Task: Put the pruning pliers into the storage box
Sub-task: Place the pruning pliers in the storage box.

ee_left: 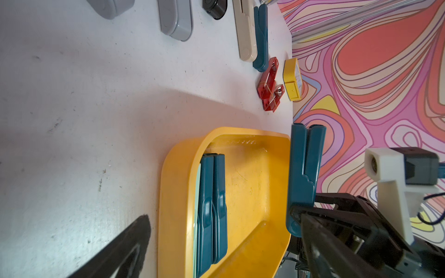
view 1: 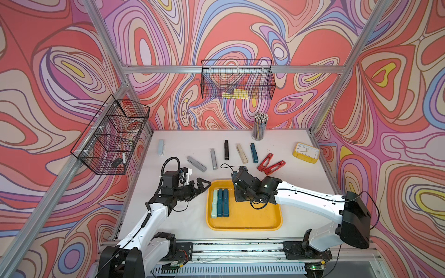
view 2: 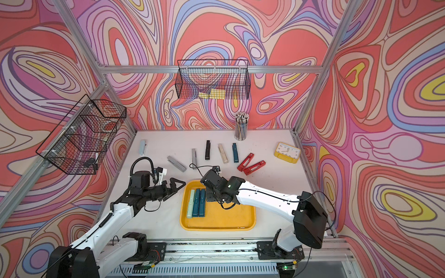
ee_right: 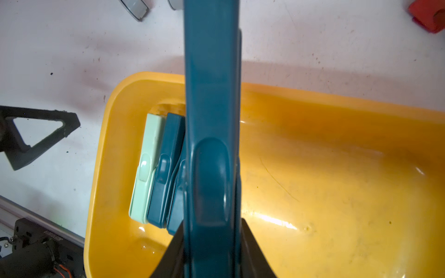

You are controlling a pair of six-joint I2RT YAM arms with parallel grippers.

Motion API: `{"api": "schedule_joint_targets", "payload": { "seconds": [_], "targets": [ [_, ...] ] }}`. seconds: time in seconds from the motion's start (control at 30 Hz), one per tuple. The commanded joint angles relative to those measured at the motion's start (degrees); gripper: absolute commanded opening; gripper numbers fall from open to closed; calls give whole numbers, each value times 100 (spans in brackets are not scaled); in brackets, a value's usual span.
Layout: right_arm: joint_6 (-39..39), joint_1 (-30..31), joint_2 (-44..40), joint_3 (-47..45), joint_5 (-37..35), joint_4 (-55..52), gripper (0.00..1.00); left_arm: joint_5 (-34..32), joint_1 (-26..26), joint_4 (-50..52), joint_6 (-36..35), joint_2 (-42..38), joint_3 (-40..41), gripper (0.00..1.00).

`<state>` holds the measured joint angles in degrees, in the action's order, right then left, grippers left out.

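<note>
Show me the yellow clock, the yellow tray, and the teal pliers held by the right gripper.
clock (view 1: 307, 151): in a top view, on its white face.
tray (view 1: 252, 215): in a top view, on its bare floor.
held teal pliers (ee_right: 212, 84): right wrist view, middle of its body.

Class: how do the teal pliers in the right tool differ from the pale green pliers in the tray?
The held teal pliers are dark; the pale green pliers are light. The held teal pliers are clamped in the right tool over the storage box; the pale green pliers lie on its floor. Both: slim bars.
</note>
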<state>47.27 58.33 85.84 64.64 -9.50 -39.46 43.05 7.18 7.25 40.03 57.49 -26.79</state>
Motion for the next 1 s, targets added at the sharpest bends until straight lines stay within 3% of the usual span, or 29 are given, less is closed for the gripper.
{"api": "schedule_joint_targets", "payload": {
  "seconds": [0.0, 0.37, 0.97],
  "targets": [
    [410, 198, -117, -136, -225, 20, 23, -128, 96, 115, -110, -24, 77, 99],
    [896, 473, 74, -638, -305, 521, 23, -210, 308, 254, -202, -63, 77, 99],
    [889, 470, 730, -696, -80, 1030, 23, -317, 379, 350, -258, -160, 156, 99]
  ]
}}
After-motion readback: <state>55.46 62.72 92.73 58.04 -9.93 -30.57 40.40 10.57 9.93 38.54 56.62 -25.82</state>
